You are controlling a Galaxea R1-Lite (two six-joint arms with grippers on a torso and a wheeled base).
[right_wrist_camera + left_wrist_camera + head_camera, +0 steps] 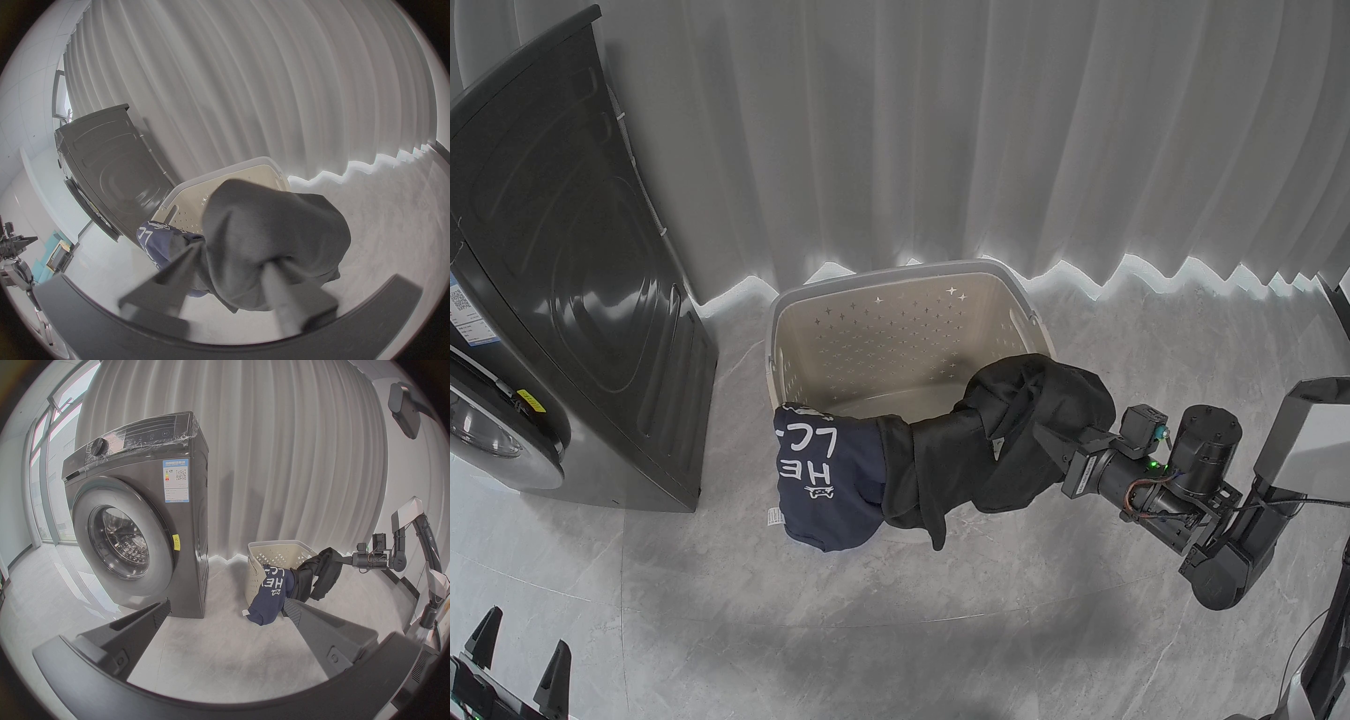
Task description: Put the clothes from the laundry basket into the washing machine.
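The laundry basket [900,277] is a cream plastic tub with rounded corners and small star-shaped holes punched through its walls. It stands on the glossy grey stone-look floor [825,619], just in front of a pale pleated curtain [966,122]. A navy shirt [825,478] with white lettering hangs limp over the basket's front rim, most of it outside. Next to it and partly overlapping it, a soft black garment [1003,431] stretches from that rim up to the right hand [234,262], whose fingers are opening. The cloth bunches into a rounded lump over the hand.

From the head camera that lump hides one of the fingers. The right wrist camera shows both of them running up into the folds. The left wrist camera shows the washing machine [140,524] from the front: a dark grey metal box with a round door [122,536] that has a glass window, and crinkled plastic film [145,435] over the top panel. The head camera sees only its dented side panel and the door's edge.

The machine stands well apart from the basket, on the robot's left. The left hand [527,630] is held well above the floor with its two dark wedge-shaped fingers spread, holding nothing.
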